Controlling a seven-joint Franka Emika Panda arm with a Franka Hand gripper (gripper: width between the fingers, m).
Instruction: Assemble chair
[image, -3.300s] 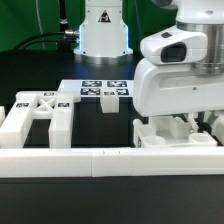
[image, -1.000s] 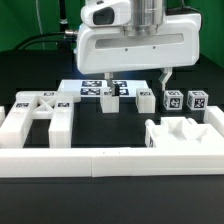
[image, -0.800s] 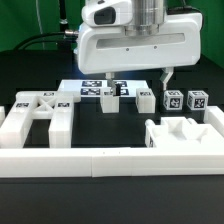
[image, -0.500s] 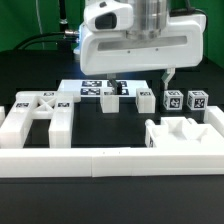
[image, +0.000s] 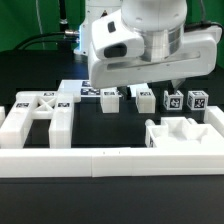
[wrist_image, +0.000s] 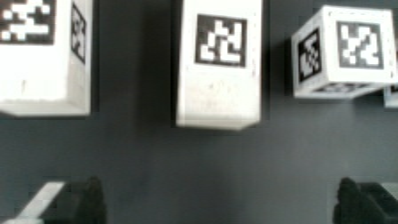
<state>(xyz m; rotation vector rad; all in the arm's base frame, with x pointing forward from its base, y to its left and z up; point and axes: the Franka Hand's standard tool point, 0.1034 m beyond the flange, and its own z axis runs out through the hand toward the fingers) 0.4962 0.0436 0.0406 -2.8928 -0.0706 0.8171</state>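
1. Your arm (image: 150, 50) hung over a row of small tagged blocks (image: 172, 100) near the middle of the black bench (image: 105, 128). Its jaws were spread wide and held nothing.
2. In the wrist view, three of these blocks lay side by side but apart. The middle block (wrist_image: 221, 65) sat in line with the gap between the two dark fingertips (wrist_image: 68, 200). The fingertips hovered clear of it, over bare bench.
3. The chair was in loose parts, and nothing looked joined. A large braced panel (image: 40, 115) lay at the exterior view's left and a notched part (image: 185, 140) at its right. Both sat just behind the low wall (image: 110, 160) along the front.
4. By the look of it, you were at the step of picking up a block, lined up with it but still short of it. The next move called for a move forward and down until the fingertips flanked the middle block, then a close. The neighbouring blocks lay near, so a sideways drift could nudge one.
5. The bench was matte black and the parts glossy white. The marker board (image: 92, 88) lay flat just behind the blocks.
6. A green backdrop (image: 25, 20) closed off the room behind the bench.
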